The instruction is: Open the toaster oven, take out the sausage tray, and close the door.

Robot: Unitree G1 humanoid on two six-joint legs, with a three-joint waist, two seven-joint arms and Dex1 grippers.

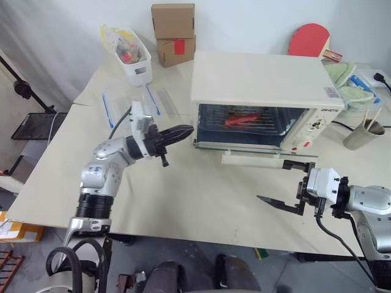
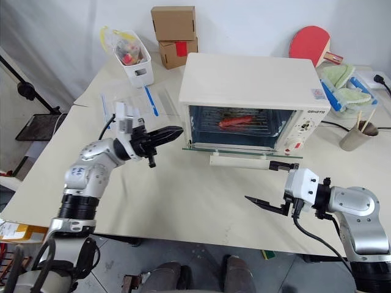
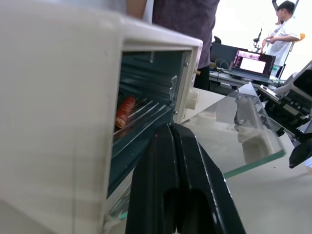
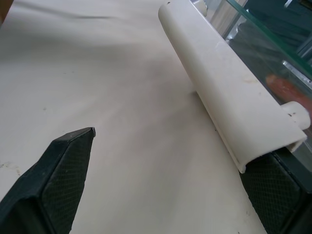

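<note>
Hovering my left hand (image 1: 186, 130), fingers pressed shut on nothing, just beside the left front corner of the cream-white boxy toaster oven (image 1: 263, 82) on the desk (image 1: 183, 201). Its glass door (image 1: 256, 154) with cream bar handle (image 4: 229, 92) lies open. The red sausage (image 1: 241, 119) sits inside on the rack. My right hand (image 1: 287, 183) is wide open, empty, beside the handle's end.

The left gripper (image 1: 186, 130) is closed, its two black fingers pressed together into one point, the arm reaching out level. The right gripper (image 1: 282, 182) is spread wide, one finger high, the other low, forearm level.
</note>
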